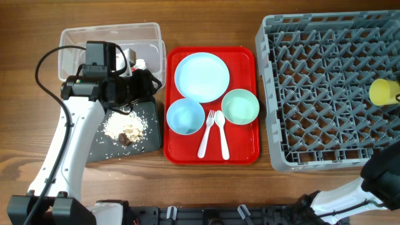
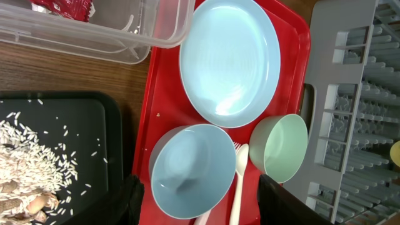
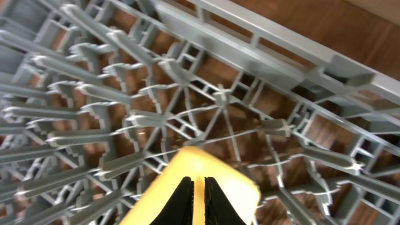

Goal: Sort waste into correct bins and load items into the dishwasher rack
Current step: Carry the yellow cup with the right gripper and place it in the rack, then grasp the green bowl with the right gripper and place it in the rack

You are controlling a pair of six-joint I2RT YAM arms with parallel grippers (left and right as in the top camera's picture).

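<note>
My left gripper (image 1: 153, 86) is open and empty over the gap between the black tray (image 1: 152, 140) and the red tray; in the left wrist view (image 2: 200, 209) the pale blue bowl (image 2: 190, 172) lies below its fingers. Rice scraps with brown lumps (image 1: 123, 129) lie in the black tray. The clear tub (image 1: 81, 39) holds a red wrapper (image 2: 62, 7). The pale blue plate (image 1: 201, 76), blue bowl (image 1: 185, 116), mint bowl (image 1: 240, 106), fork (image 1: 207, 134) and spoon (image 1: 222, 132) sit on the red tray. My right gripper (image 3: 199, 200) is shut on the yellow cup (image 1: 382, 92) over the grey rack (image 1: 265, 75).
The red serving tray (image 1: 250, 56) lies between the bins and the rack. Loose rice grains are scattered on the black tray (image 2: 75, 144). The rack's upright pegs (image 3: 156, 94) are close under the cup. The right arm (image 1: 381, 181) reaches in from the bottom right.
</note>
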